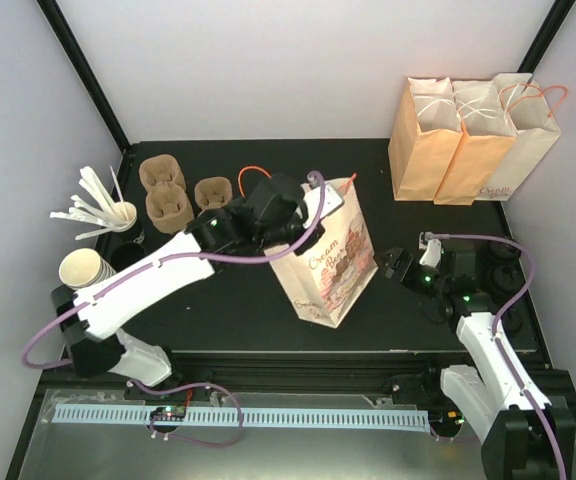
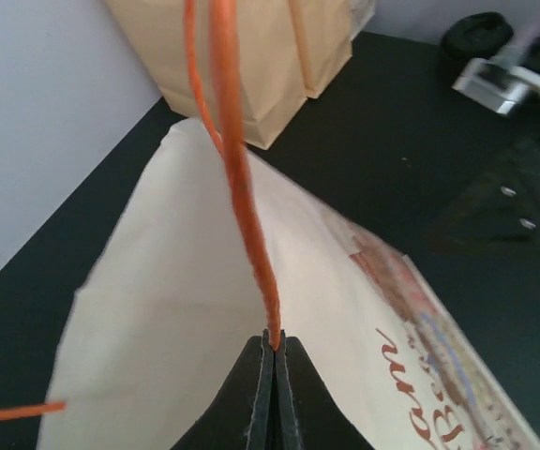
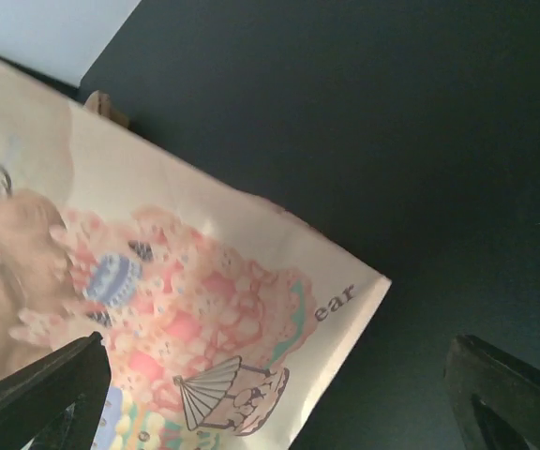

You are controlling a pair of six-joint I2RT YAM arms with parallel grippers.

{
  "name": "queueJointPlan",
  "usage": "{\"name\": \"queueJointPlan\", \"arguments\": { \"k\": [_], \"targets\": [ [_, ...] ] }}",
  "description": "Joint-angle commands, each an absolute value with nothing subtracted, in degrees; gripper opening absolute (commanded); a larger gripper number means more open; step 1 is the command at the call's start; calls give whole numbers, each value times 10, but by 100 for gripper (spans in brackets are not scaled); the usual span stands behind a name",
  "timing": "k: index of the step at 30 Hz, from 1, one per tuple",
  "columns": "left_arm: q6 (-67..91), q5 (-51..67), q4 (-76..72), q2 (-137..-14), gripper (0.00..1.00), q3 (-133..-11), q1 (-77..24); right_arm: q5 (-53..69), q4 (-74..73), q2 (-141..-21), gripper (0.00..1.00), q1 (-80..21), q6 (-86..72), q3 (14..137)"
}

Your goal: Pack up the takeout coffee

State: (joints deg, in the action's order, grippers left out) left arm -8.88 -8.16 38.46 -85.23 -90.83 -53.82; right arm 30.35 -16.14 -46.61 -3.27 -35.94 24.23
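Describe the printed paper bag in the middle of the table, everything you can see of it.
The printed paper bag is cream paper, with red script lettering and a pastel pink picture on its broad face. It has thin orange cord handles. It stands on the black table near the centre, apparently leaning. The left gripper is shut on one handle cord, which runs straight from its tips. Nothing else visibly touches the bag.
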Motion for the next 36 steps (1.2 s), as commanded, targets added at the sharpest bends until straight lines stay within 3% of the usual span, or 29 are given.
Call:
{"name": "queueJointPlan", "arguments": {
  "k": [1, 6, 11, 20, 22, 24, 26, 31, 36],
  "targets": [
    [-75, -115, 317, -762, 2, -846, -568, 377, -163, -504, 100, -38, -359, 264],
    [-71, -161, 363, -739, 2, -845, -573, 309, -212, -550, 100, -96, -299, 352],
    [-96, -240, 403, -750, 2, -868, -580, 314, -209, -632, 100, -161, -307, 396],
    [-4, -245, 398, -808, 9, -828, -656, 319, -92, -719, 100, -192, -380, 329],
    [19, -237, 423, -824, 20, -850, -667, 314, -101, -723, 100, -192, -369, 329],
    [41, -223, 457, -837, 46, -879, -669, 305, -115, -721, 100, -192, -354, 331],
    [61, -212, 488, -846, 63, -908, -670, 295, -135, -716, 100, -192, -339, 336],
    [86, -168, 529, -815, 83, -949, -670, 251, -205, -688, 100, -192, -299, 368],
    [102, -104, 470, -683, 98, -904, -670, 89, -328, -661, 100, -189, -277, 447]
  ]
}}
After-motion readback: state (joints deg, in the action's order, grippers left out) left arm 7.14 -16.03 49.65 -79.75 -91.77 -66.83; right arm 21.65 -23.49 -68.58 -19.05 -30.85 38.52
